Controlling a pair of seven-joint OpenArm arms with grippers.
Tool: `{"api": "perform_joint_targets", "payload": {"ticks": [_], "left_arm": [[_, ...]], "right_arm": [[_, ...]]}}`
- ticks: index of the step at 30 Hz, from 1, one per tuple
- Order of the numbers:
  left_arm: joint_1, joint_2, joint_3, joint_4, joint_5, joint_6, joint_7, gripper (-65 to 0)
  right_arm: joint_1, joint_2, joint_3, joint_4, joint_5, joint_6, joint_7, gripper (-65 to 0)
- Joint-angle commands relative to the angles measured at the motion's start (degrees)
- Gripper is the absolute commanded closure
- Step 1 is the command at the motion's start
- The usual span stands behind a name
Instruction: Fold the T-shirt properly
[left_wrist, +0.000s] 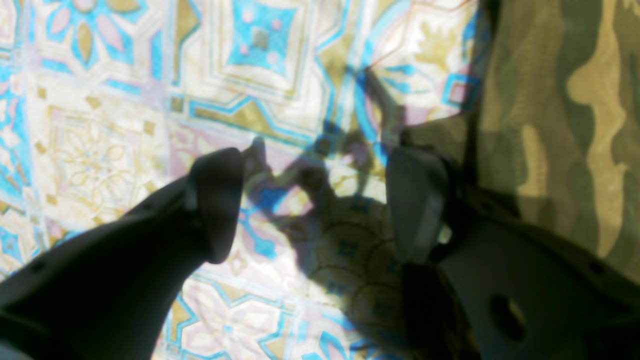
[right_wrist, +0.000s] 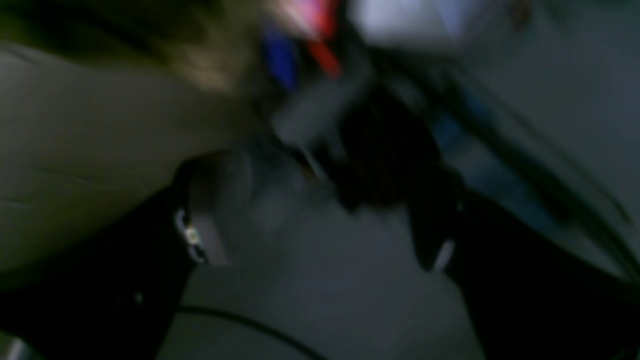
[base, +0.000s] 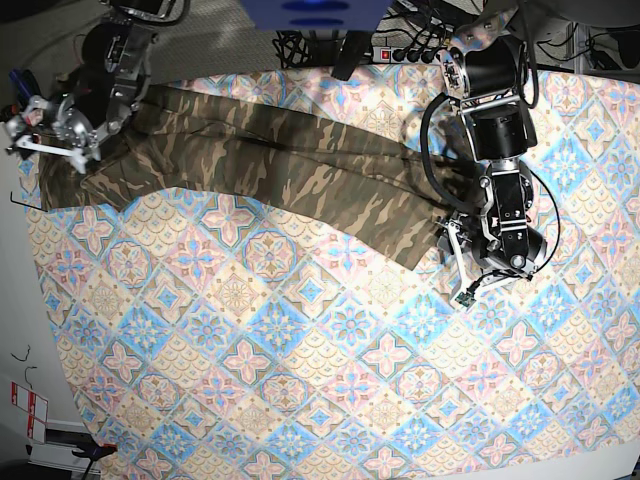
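The near two-thirds of the worktop (base: 300, 400) lies bare, so a claw can sweep there unhindered. Across the far part the T-shirt (base: 290, 160) stretches as a long band. Cables (base: 400, 45) crowd the far edge.

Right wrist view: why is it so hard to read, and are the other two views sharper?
Right wrist view: dark, smeared by motion blur; only the open right gripper reads. Left wrist view: bright sunlight, hard shadows on the pastel diamond-patterned tablecloth, slightly soft. Base view: sharp, evenly lit, the camouflage-print cloth T-shirt clear.
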Motion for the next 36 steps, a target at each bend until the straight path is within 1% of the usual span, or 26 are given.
{"api": "perform_joint_targets", "payload": {"ticks": [1, 3, 5, 7, 10, 12, 14, 18, 19, 21, 23, 25, 27, 28, 30, 32, 36], "left_arm": [[-1.49, -0.02, -0.04, 1.17, -0.56, 0.29, -0.4, -44.0], [-1.84, 0.16, -0.22, 2.49, -0.91, 0.29, 1.01, -43.9], [-1.67, 2.18, -0.22, 6.36, -1.0, 0.29, 2.68, -43.9], [-1.23, 3.59, -0.04, 11.72, -1.26, 0.29, 3.47, -43.9], [0.36, 5.26, 0.05, 19.9, -0.82, 0.29, 6.37, -44.4], [1.24, 5.35, 0.13, 25.17, -1.26, 0.29, 9.36, -44.4], [2.73, 5.26, 0.49, 29.3, -1.26, 0.29, 11.38, -44.5], [6.86, 3.5, 5.85, 31.94, -1.61, 0.29, 16.22, -44.5], [8.27, 2.89, 6.29, 31.94, -3.2, 0.29, 16.75, -44.5], [11.26, 1.83, 6.2, 32.2, -9.35, 0.29, 16.83, -44.6], [13.19, -1.07, 6.02, 32.99, -19.11, 0.29, 17.8, -46.4], [13.63, -4.06, 5.23, 32.91, -29.75, 0.29, 21.41, -50.9], [13.81, -6.26, 1.1, 32.73, -39.24, 0.29, 24.57, -54.6], [13.89, -6.96, -0.92, 32.73, -43.02, 0.29, 25.1, -55.5], [13.89, -8.72, -3.82, 32.73, -48.03, 0.29, 25.27, -55.3], [13.89, -10.65, -4.97, 32.73, -51.2, 0.29, 25.36, -55.3], [13.89, -11.18, -5.14, 30.8, -55.86, 0.29, 26.64, -55.3]], "right_arm": [[1.11, 0.31, 0.82, 1.34, -3.03, -0.32, -0.63, -48.2], [4.97, 0.31, 2.49, 1.34, -7.25, -0.32, -0.63, -48.2], [7.88, 0.31, 3.37, 1.34, -10.06, -0.32, -0.63, -48.2], [9.81, 0.31, 3.37, 1.34, -10.5, -0.32, -0.63, -48.2], [11.04, 0.31, 1.87, 1.34, -10.5, -0.32, -0.63, -48.5], [11.04, -0.13, -0.06, 1.34, -10.5, -0.32, -0.63, -48.6], [11.13, -0.75, -0.5, 1.34, -10.5, -0.32, -0.63, -48.6], [11.13, -0.92, -0.5, 1.25, -10.41, -0.32, -0.63, -48.6], [11.13, -0.92, -0.42, 1.16, -10.41, -0.32, -0.58, -48.6], [10.95, -0.92, -0.42, 0.9, -10.32, -0.32, 0.12, -48.6], [10.69, -0.92, -0.68, 0.9, -10.32, -0.32, 0.56, -48.6], [10.69, -1.63, -0.68, 0.81, -10.32, -0.32, 1.53, -48.6], [10.78, -2.5, -0.42, 0.81, -10.32, -0.32, 3.29, -48.6], [10.69, -2.77, -0.42, 0.81, -10.32, -0.32, 4.16, -48.6], [10.51, -4.0, -0.42, 0.81, -10.32, -0.32, 5.31, -48.6], [9.72, -5.05, -0.42, 0.72, -10.32, -0.32, 5.92, -48.6], [9.37, -5.32, -0.68, 0.72, -10.32, -0.32, 5.92, -48.6]]}}
